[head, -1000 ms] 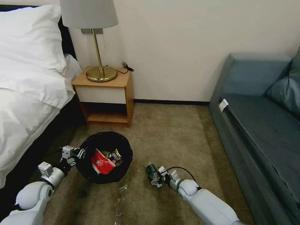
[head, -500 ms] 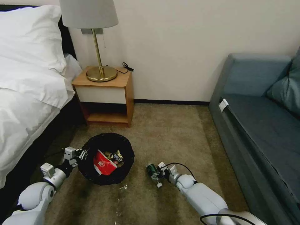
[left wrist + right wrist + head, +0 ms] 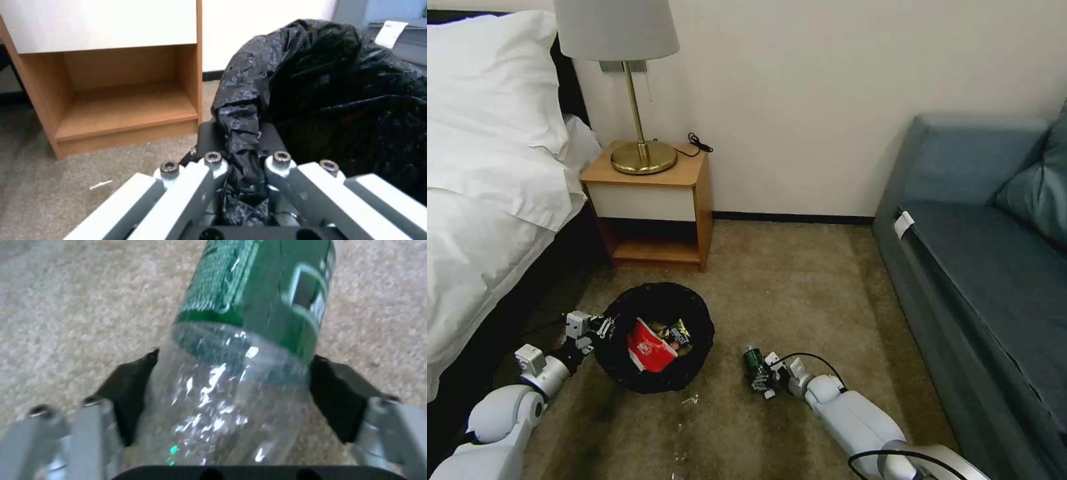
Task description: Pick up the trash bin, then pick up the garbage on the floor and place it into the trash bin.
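The trash bin (image 3: pixel 694 313), lined with a crinkled black bag, sits on the carpet left of centre. My left gripper (image 3: pixel 602 327) is shut on its near-left rim, and in the left wrist view the bag's folded edge (image 3: pixel 242 133) is pinched between the fingers. Inside the bin lie a red-and-white packet (image 3: pixel 647 347) and a shiny gold-brown wrapper (image 3: pixel 678 333). To the right of the bin, low over the carpet, my right gripper (image 3: pixel 762 379) is closing on a clear bottle (image 3: pixel 753 363) with a green label. Both black pads are at the bottle's (image 3: pixel 240 373) sides.
A wooden nightstand (image 3: pixel 650 200) with a brass lamp (image 3: pixel 642 157) stands behind the bin. The bed (image 3: pixel 480 220) runs along the left and a blue-grey sofa (image 3: pixel 987 280) along the right. Small white scraps (image 3: pixel 689 400) lie on the carpet near the bin.
The left gripper has carried the bin's rim slightly to the right. The right arm has swung in from the lower right, its gripper staying around the bottle at nearly the same spot.
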Controlling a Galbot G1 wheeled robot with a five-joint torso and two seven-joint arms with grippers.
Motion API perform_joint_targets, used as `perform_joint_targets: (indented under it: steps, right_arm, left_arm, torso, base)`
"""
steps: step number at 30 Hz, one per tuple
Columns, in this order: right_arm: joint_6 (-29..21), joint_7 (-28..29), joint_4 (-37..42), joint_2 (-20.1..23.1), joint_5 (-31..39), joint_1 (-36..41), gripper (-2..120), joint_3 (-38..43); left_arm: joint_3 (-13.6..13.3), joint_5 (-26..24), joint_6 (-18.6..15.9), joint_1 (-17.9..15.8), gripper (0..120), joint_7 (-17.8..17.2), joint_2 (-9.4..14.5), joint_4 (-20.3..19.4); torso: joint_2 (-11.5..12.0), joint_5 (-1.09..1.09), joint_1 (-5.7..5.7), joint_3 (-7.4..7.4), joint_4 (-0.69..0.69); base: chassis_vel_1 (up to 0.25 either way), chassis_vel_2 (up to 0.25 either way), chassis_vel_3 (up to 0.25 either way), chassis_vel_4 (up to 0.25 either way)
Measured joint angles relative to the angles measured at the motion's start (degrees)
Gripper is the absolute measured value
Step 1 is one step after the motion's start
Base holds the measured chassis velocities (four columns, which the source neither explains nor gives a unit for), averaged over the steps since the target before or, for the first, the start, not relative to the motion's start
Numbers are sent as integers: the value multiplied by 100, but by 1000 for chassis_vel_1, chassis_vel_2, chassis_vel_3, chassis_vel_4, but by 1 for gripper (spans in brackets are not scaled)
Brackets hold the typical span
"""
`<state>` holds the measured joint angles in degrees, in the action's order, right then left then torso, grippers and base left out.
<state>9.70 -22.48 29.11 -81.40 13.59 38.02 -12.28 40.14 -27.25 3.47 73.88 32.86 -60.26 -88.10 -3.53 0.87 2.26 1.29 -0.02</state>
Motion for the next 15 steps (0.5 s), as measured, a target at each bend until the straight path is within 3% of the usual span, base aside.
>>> perform_joint_targets:
  steps: [1, 3, 7, 9, 15]
  right_arm:
    - [0, 0, 0, 0, 0, 0, 79, 0]
    - [40, -36, 3, 20, -25, 19, 65, 32]
    - [74, -39, 2, 23, -82, 16, 57, 66]
    - [136, -39, -26, 10, -155, -3, 43, 109]
    - [175, -34, 86, 35, -185, 60, 30, 179]
  left_arm:
    - [0, 0, 0, 0, 4, 0, 0, 0]
    - [-12, 0, 8, 14, 4, 2, 12, 0]
    - [-44, 15, 44, 33, 4, 2, 6, 0]
    - [-79, 9, 51, 40, 4, -8, -31, -8]
    - [-129, -40, 35, 83, 4, -27, -68, -75]
  torso:
    - [0, 0, 0, 0, 0]
    - [0, 1, 0, 0, 0]
    - [0, 0, 0, 0, 0]
    - [0, 1, 0, 0, 0]
    - [0, 0, 0, 0, 0]
  base:
    - [0, 0, 0, 0]
    - [0, 0, 0, 0]
    - [0, 0, 0, 0]
    - [0, 0, 0, 0]
    - [0, 0, 0, 0]
